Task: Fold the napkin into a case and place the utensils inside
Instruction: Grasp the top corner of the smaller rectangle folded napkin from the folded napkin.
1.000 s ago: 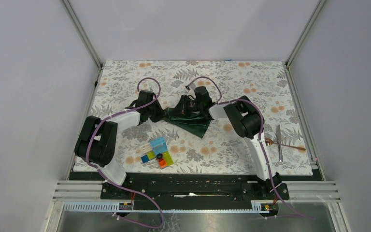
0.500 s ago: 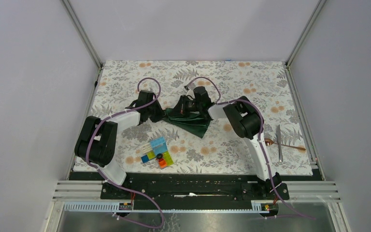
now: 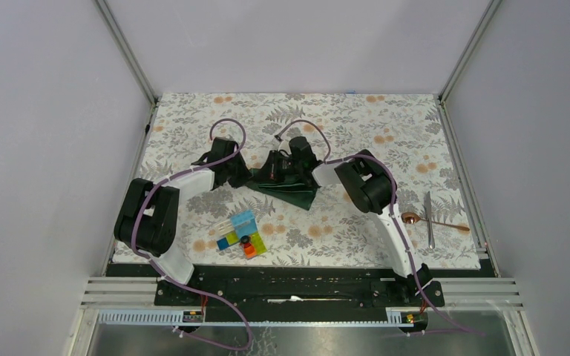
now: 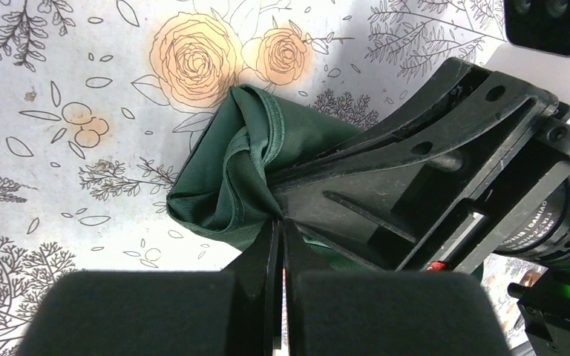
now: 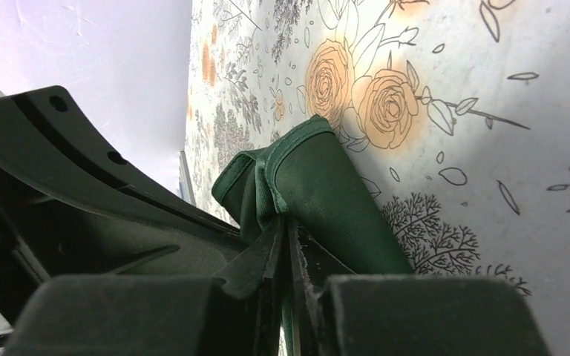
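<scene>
Top external view shows the napkin (image 3: 300, 194) bunched at centre. Left gripper (image 4: 280, 226) and right gripper (image 5: 285, 226) each pinch its folds tightly.

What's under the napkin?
Only the floral cover shows around the napkin; beneath is hidden by cloth, which the left gripper and right gripper pinch. The spoon lies apart, right.

Napkin (image 4: 208, 189) seems finely woven, faintly shiny cloth.
</scene>
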Tool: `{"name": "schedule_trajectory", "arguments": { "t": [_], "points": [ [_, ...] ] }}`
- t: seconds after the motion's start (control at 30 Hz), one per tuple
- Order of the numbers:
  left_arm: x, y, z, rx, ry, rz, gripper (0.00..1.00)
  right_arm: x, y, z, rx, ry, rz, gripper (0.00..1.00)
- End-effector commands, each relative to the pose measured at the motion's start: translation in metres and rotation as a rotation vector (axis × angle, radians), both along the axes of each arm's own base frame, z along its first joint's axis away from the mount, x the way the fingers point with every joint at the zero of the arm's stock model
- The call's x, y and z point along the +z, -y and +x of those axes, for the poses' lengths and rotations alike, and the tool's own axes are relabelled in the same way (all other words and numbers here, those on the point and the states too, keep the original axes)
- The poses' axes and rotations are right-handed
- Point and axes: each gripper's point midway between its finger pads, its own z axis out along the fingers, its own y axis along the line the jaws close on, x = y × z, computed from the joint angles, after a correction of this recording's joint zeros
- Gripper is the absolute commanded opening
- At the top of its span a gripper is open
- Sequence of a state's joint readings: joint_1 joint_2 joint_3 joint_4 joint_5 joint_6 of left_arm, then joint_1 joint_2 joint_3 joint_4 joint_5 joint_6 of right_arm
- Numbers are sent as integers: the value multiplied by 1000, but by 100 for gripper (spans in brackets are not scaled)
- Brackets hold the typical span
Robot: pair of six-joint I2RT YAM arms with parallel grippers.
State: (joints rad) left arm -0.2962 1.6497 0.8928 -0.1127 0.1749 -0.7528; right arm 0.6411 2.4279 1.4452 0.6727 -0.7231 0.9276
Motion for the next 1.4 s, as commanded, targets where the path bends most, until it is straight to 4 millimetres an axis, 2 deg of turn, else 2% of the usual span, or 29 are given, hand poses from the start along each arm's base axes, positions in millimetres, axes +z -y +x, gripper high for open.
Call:
{"name": "schedule_trajectory", "arguments": {
  "t": [0.0, 0.1, 0.2, 0.3, 0.37, 0.5, 0.7, 0.83, 0.9, 1.0, 1.03, 1.07, 1.17, 1.3, 1.37],
  "points": [
    [29, 7, 21, 20, 82, -22, 0, -31, -3, -21, 59, 16, -144, 13],
    [26, 9, 21, 30, 80, -42, 0, -42, -7, -28, 87, 51, -242, 13],
    [33, 11, 30, 11, 72, -23, 0, -64, -1, -40, 87, 42, -297, 4],
    [43, 12, 36, 9, 95, -17, 0, -66, 2, -45, 69, 49, -293, 0],
    [32, 11, 35, 15, 50, -7, 0, -63, 0, -46, 76, 47, -280, 0],
    [11, 5, 21, 22, -37, 24, 1, -47, 5, -33, 44, 24, -212, 0],
    [16, -7, 0, 26, -45, 14, 43, -31, 4, -27, 38, 19, -175, 0],
    [36, -18, -10, 63, 1, -37, 54, -31, 7, -24, 26, 2, -156, 0],
    [48, -28, -15, 95, 31, -45, 65, -31, 8, -24, 24, -3, -153, 0],
    [45, -43, -29, 144, 24, -70, 73, -27, 9, -22, 24, -9, -135, 0],
    [42, -48, -32, 161, 26, -79, 72, -24, 9, -22, 26, -15, -124, 0],
    [37, -51, -35, 172, 18, -87, 66, -20, 7, -21, 30, -16, -107, 0],
    [14, -55, -39, 178, -58, -111, 32, -7, 4, -21, 51, -30, -65, 4],
    [-9, -49, -31, 158, -118, -132, 18, 7, 1, -17, 63, -21, -35, 3],
    [-19, -44, -25, 148, -146, -135, 16, 10, 0, -16, 65, -14, -30, 0]
  ]
}}
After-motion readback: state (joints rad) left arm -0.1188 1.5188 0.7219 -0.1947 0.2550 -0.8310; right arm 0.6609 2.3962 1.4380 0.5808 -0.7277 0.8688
